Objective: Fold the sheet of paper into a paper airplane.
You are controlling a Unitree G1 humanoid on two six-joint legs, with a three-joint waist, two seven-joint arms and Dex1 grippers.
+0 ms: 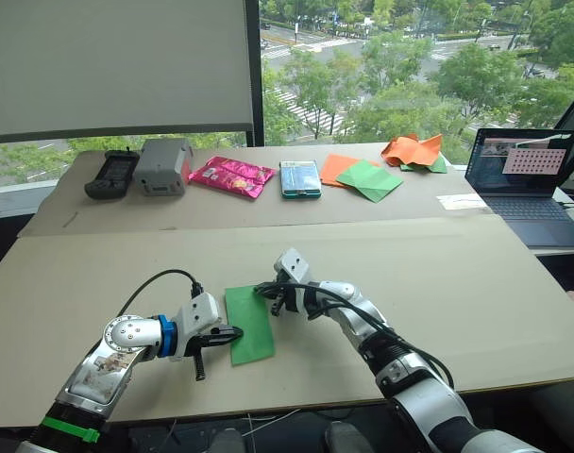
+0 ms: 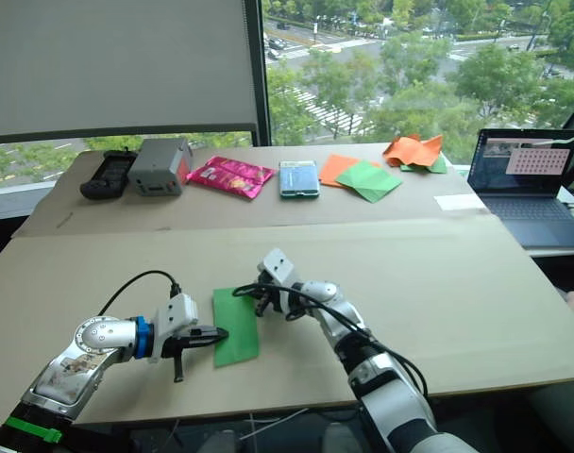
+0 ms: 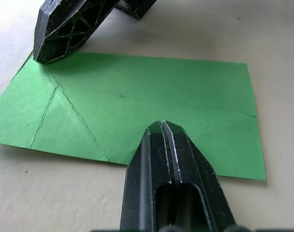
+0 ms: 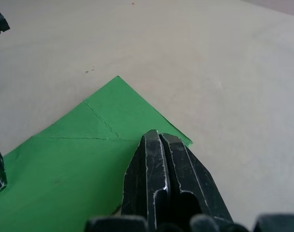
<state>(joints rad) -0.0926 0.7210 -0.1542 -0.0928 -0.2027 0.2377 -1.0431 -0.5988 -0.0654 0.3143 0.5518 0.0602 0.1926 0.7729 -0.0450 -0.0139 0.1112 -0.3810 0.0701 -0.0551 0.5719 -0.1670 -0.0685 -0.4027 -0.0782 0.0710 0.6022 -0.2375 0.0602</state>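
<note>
The sheet of paper [image 1: 249, 324] lies folded in half between the left hand [image 1: 232, 333] and right hand [image 1: 274, 296], both pinched together empty on it; the nose and wing folds seem still undone.

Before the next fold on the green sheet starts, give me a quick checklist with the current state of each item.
1. Sheet of paper lies flat on the table: ok.
2. Left tool shut, tips on the sheet's near long edge: ok.
3. Right tool shut, pressing near a corner: ok.
4. Crease lines visible near the corners: ok.
5. Airplane shape reached: not ok, it is a plain rectangle.
6. Whether the sheet is doubled over: cannot tell.
</note>
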